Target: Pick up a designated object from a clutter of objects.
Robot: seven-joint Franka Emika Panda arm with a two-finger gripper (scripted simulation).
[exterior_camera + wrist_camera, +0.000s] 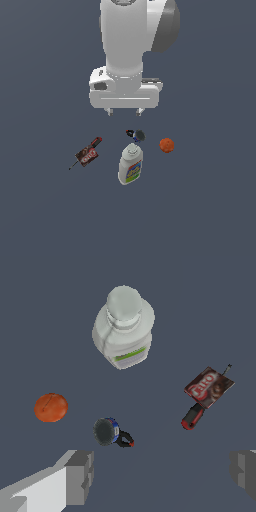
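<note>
Arm points straight down, jaws (125,112) spread wide and empty, poised above the black thing (135,134) beside the bottle (130,165).

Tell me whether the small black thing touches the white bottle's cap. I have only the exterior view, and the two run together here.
Observer: No. In the wrist view the small black thing lies apart from the white bottle, with a clear gap between them.
Operator: Describe it up close.
Observer: It has a dark round disc with a blue bit beside it, and a small black loop tipped with red.
Operator: Report how the fingers stand against it.
Observer: The fingers are wide open and hold nothing. The small black thing sits off-centre, nearer the finger on the orange ball's side.
</note>
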